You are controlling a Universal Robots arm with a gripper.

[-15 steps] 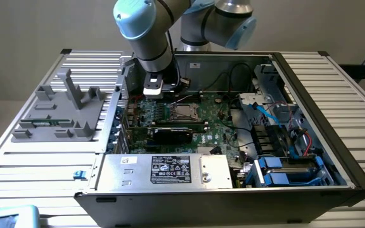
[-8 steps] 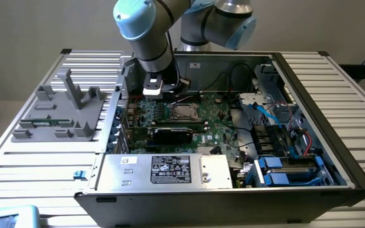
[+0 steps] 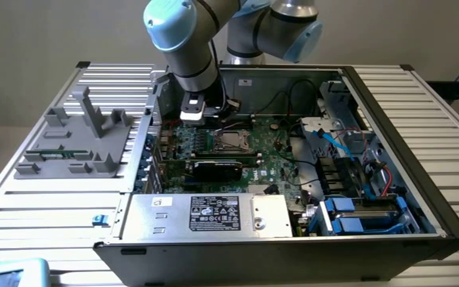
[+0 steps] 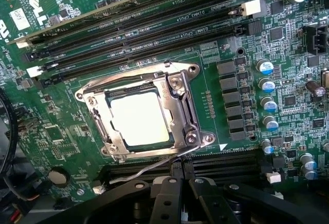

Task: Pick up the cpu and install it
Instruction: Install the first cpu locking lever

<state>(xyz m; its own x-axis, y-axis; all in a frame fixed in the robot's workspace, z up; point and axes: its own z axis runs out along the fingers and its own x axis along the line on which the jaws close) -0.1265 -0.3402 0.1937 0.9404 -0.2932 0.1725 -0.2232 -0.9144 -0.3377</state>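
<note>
The cpu [image 4: 140,117] lies flat in the motherboard socket, its silver top bright, framed by the metal socket bracket [image 4: 180,98]. A thin wire lever [image 4: 154,165] runs along the bracket's edge toward my gripper. My gripper [image 4: 178,182] hovers just off that side of the socket, fingers [image 4: 163,196] pressed together and holding nothing. In the exterior view the gripper [image 3: 196,116] hangs inside the open computer case, slightly toward the exterior view's left of the cpu [image 3: 233,141].
A black expansion card [image 3: 217,167] stands just in front of the socket. Past it lies the silver power supply box [image 3: 213,214]. Memory slots [image 4: 139,29] and capacitors [image 4: 267,88] flank the socket. A grey fixture [image 3: 78,140] stands on the table, and blue drive bays [image 3: 349,215] and cables crowd the case.
</note>
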